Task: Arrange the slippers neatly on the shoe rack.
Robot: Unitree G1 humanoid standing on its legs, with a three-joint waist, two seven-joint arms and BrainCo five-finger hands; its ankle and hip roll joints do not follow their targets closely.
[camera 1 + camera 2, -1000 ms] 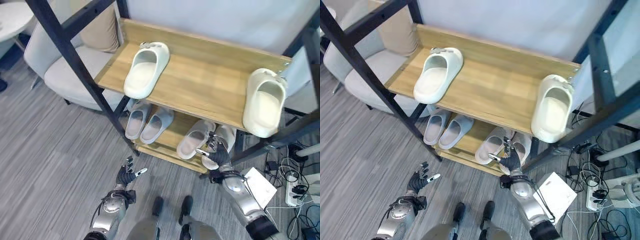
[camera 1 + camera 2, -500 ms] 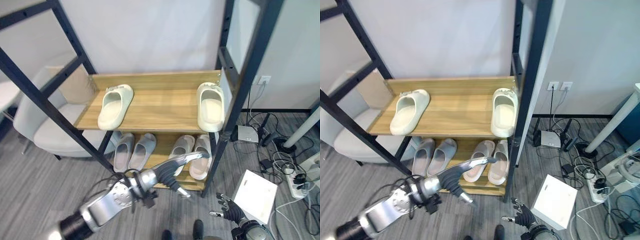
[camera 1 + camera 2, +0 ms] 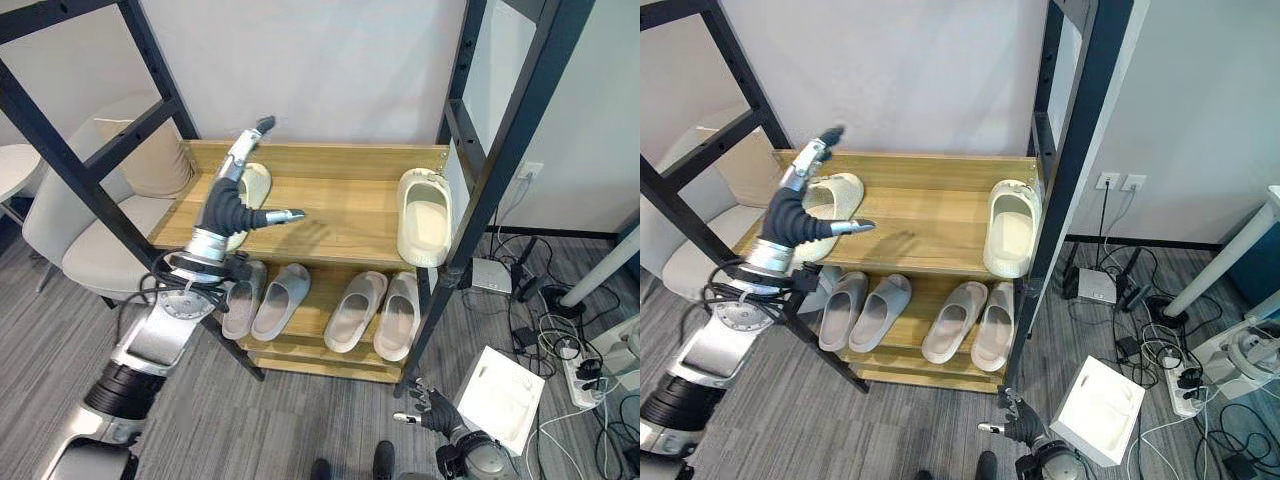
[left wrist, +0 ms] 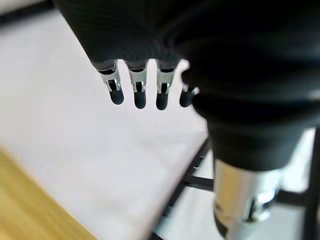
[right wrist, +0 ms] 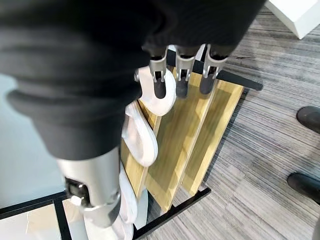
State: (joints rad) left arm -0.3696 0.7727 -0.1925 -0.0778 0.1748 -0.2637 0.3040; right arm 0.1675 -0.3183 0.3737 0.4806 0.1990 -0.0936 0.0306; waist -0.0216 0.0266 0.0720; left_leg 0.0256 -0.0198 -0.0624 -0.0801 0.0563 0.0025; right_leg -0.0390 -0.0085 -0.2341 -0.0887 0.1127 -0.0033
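The shoe rack's upper wooden shelf (image 3: 330,215) carries two cream slippers. One cream slipper (image 3: 838,193) lies at the left end, the other (image 3: 424,215) at the right end against the black post. My left hand (image 3: 228,205) is raised in front of the left slipper, partly covering it, open with straight fingers (image 4: 137,95) and the thumb pointing right. The lower shelf holds a grey pair (image 3: 262,300) and a beige pair (image 3: 375,312). My right hand (image 3: 430,410) hangs open low by the floor, its fingers (image 5: 181,80) towards the lower shelf.
Black slanted uprights (image 3: 500,150) frame the rack on both sides. A beige armchair (image 3: 70,240) stands to the left. A white box (image 3: 505,395), cables and a power strip (image 3: 590,365) lie on the floor to the right.
The camera view has shifted. My left hand has risen from in front of the lower shelf up to the left cream slipper on the upper shelf. The right hand stays low.
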